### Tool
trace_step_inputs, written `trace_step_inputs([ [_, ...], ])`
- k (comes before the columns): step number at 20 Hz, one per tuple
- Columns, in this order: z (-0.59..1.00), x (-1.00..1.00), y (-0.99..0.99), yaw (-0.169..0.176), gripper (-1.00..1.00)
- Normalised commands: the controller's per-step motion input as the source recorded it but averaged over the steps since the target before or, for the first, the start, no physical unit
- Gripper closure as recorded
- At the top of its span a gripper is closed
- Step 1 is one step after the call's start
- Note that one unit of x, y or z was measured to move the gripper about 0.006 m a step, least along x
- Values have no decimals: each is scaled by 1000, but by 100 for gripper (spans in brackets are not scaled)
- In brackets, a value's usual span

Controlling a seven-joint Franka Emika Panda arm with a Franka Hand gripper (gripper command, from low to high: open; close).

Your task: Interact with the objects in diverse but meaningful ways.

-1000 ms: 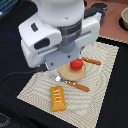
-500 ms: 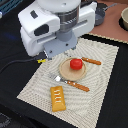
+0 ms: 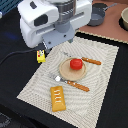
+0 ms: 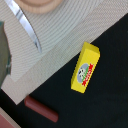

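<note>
Likely light and rigid, the yellow block (image 4: 86, 68) at centre-right suits gripping across its long sides; the gripper is open.

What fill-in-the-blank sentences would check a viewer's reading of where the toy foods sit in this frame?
1. The red round tomato sits on the round tan ____.
2. The orange-yellow rectangular ridged pastry lies on the striped ____.
3. The small bright yellow block lies off the mat on the ____ tabletop.
4. The orange-handled fork lies between the tomato's dish and the ____.

Missing words: plate; placemat; black; pastry
</note>
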Motion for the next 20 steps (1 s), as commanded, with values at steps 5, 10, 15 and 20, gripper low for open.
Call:
trace_step_inputs([
  [5, -163, -725, 354, 23, -100],
  [10, -209, -734, 345, 22, -100],
  [15, -279, -724, 321, 18, -100],
  [20, -355, -671, 250, 4, -100],
])
